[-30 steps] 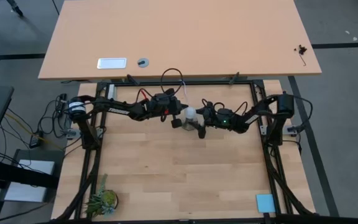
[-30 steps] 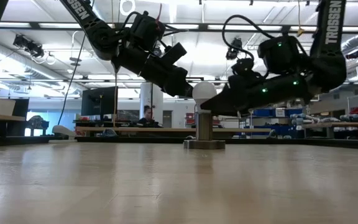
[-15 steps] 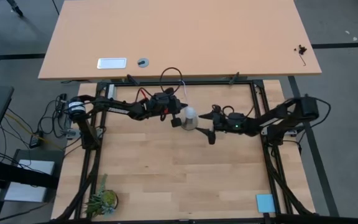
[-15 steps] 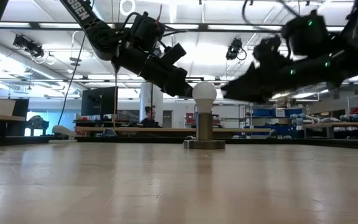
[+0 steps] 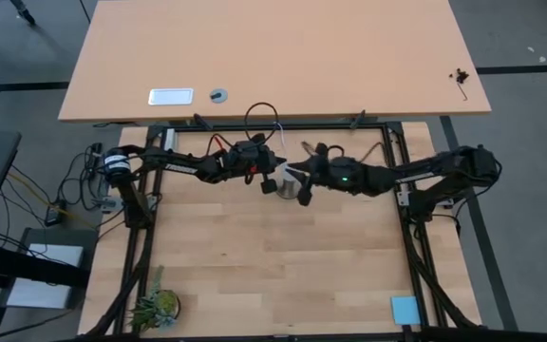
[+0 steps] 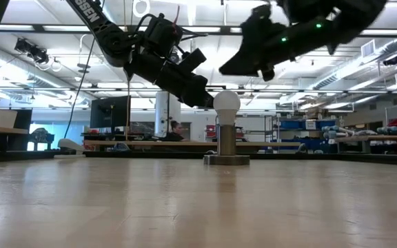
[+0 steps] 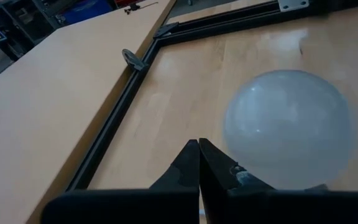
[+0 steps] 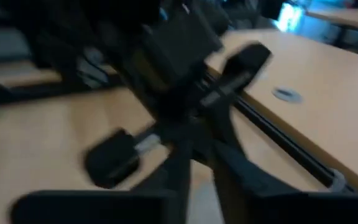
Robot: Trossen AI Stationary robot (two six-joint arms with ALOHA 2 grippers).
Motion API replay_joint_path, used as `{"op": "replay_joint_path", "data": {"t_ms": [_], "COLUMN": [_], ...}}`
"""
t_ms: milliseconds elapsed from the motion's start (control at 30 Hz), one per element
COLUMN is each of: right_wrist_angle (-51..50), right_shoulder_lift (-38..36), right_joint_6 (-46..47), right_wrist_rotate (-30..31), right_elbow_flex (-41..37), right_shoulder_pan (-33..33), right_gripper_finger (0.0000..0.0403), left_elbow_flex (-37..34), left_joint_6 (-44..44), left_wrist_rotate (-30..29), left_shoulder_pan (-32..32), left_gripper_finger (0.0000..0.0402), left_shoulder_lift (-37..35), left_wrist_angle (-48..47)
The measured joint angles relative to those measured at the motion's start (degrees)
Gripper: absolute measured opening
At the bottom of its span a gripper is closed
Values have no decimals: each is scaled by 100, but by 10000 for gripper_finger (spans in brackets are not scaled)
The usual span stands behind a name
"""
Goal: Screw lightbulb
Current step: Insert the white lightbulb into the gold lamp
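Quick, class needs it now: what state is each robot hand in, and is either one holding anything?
Left hand: closed, empty, fingertips beside the lightbulb.
Right hand: above the lightbulb, holding nothing; open or closed cannot be told.

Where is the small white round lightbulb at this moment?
The small white round lightbulb stands upright on a grey metal socket at the table's middle in the low view, beside the left pincer, below the right arm.

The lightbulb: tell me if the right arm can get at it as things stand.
Probably yes. The right claw hangs just above and beside the lightbulb, whose top and that side are bare. The shut left claw sits against the opposite side only.
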Motion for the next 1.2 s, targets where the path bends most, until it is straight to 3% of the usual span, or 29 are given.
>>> {"op": "replay_joint_path", "data": {"t_ms": [133,1033,1200], "right_wrist_angle": [-533,-1008,-1010], "right_shoulder_lift": [246,651,658], "right_joint_6": [-10,364,361], "right_wrist_rotate": [579,534,536], "right_elbow_flex": [440,500,496], "right_shoulder_pan": [0,-201,-225], "right_gripper_finger": [10,10,9], "left_elbow_flex": [1,-11,-27], "left_joint_6": [0,-7,-97], "left_wrist_rotate": [2,24,552], "left_shoulder_pan": [0,195,205], "left_gripper_finger": [1,1,1], "left_shoulder_lift": [0,-177,-280], "left_wrist_angle": [-31,-660,-886]}}
